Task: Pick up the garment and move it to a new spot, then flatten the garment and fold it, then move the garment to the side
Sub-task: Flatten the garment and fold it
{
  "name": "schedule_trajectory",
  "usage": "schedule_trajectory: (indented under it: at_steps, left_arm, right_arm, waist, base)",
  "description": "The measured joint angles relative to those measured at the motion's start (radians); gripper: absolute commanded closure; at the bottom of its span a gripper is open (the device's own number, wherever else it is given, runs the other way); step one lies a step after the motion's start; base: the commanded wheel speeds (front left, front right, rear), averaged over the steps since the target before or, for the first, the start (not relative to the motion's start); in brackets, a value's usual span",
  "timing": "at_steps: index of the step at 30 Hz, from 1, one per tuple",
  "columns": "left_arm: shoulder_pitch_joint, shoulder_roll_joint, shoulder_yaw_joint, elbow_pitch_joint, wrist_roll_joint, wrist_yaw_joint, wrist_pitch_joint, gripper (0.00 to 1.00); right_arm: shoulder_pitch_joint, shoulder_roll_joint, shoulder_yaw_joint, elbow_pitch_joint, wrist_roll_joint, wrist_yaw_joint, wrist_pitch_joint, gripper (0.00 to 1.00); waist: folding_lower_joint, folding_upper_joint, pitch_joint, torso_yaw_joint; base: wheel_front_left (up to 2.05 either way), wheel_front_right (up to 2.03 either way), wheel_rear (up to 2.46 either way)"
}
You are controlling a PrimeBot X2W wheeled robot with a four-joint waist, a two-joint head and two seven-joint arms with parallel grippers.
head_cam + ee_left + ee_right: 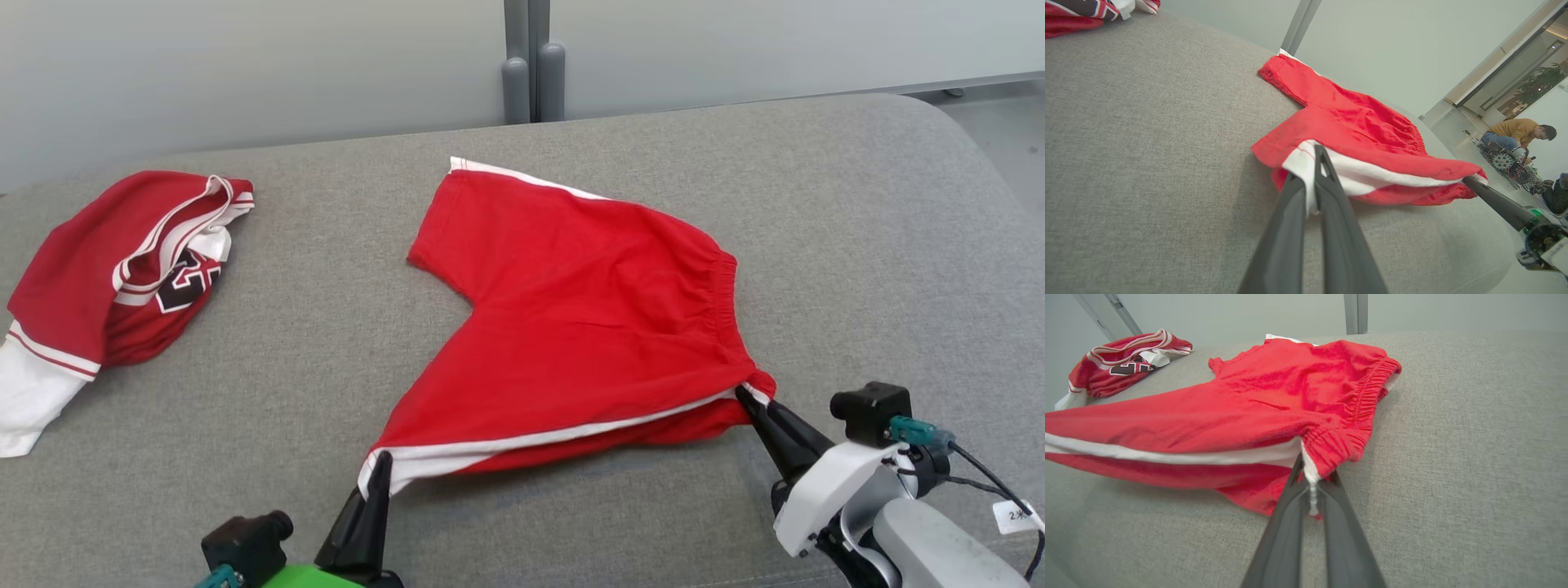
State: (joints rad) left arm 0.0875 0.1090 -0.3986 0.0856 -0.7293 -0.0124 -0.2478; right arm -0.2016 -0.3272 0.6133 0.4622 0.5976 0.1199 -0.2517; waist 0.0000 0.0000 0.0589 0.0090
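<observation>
So, the left gripper [380, 459] is pinched fully closed on the shorts. Its two dark fingers clamp the white-striped corner of the near leg hem, and in the left wrist view a bit of white fabric is squeezed right between them. The right gripper [744, 394] is clamped tight too, on the corner where the elastic waistband [726, 298] meets the white side stripe [571, 431]. The right wrist view shows the gathered waistband bunching over its fingertips.

Between the two grippers the striped side of the red shorts [588, 310] is pulled out in a line and sits a little off the surface, with shadow under it. The rest of the shorts lies spread on the grey upholstered cushion [857, 245], roughly in the middle. The far leg points toward the back edge and the waistband faces the robot's right.

Well off to the robot's left on the same cushion there's a crumpled red jersey [106, 269] with white trim and a black number, not touching the shorts. Behind the cushion is a pale wall panel with a grey post [531, 77]. In the left wrist view a person in a mustard top [1515, 130] is crouched on the floor in the background next to some robot hardware [1508, 162].
</observation>
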Motion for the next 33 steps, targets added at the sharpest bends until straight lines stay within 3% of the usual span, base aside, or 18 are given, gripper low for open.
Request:
schedule_trajectory:
  at_steps: [8, 14, 16, 21, 23, 24, 25, 26, 33]
  left_arm:
    - [0.023, 0.029, -0.044, 0.058, 0.016, -0.042, 0.000, 1.00]
    - [0.024, 0.039, -0.064, 0.121, 0.017, -0.067, 0.000, 1.00]
    - [0.025, 0.049, -0.070, 0.140, 0.018, -0.068, 0.001, 1.00]
    - [0.025, 0.066, -0.086, 0.176, 0.020, -0.077, 0.011, 1.00]
    - [0.025, 0.067, -0.089, 0.189, 0.021, -0.081, 0.011, 1.00]
    - [0.025, 0.068, -0.090, 0.195, 0.021, -0.084, 0.011, 0.76]
    - [0.025, 0.068, -0.090, 0.200, 0.021, -0.084, 0.011, 0.28]
    - [0.025, 0.068, -0.089, 0.208, 0.021, -0.084, 0.017, 0.00]
    - [0.037, 0.103, -0.082, 0.237, 0.057, -0.083, 0.017, 0.00]
  right_arm:
    - [0.056, -0.023, 0.056, 0.002, -0.124, -0.026, 0.000, 1.00]
    - [0.078, -0.008, 0.063, 0.005, -0.163, -0.043, 0.000, 0.81]
    - [0.088, -0.004, 0.059, 0.005, -0.171, -0.044, 0.000, 0.70]
    - [0.111, -0.007, 0.054, 0.018, -0.188, -0.052, 0.000, 0.69]
    - [0.114, -0.010, 0.051, 0.024, -0.195, -0.052, 0.000, 0.62]
    - [0.115, -0.011, 0.047, 0.027, -0.196, -0.053, 0.000, 0.51]
    - [0.116, -0.012, 0.043, 0.028, -0.196, -0.053, 0.000, 0.19]
    - [0.124, -0.013, 0.036, 0.030, -0.196, -0.058, 0.000, 0.00]
    - [0.163, -0.020, -0.004, 0.029, -0.202, -0.068, 0.000, 0.00]
  waist:
    - [0.0000, 0.0000, -0.007, -0.008]
    - [0.0000, 0.0000, -0.008, -0.014]
    - [0.0000, 0.0000, -0.008, -0.016]
    - [0.0000, 0.0000, -0.010, -0.023]
    - [0.0000, 0.0000, -0.011, -0.025]
    - [0.0000, 0.0000, -0.012, -0.027]
    - [0.0000, 0.0000, -0.013, -0.028]
    - [0.0000, 0.0000, -0.015, -0.030]
    - [0.0000, 0.0000, -0.024, -0.037]
  base:
    - [0.00, 0.00, 0.00]
    - [0.00, 0.00, 0.00]
    - [0.00, 0.00, 0.00]
    - [0.00, 0.00, 0.00]
    - [0.00, 0.00, 0.00]
    - [0.00, 0.00, 0.00]
    - [0.00, 0.00, 0.00]
    - [0.00, 0.00, 0.00]
    - [0.00, 0.00, 0.00]
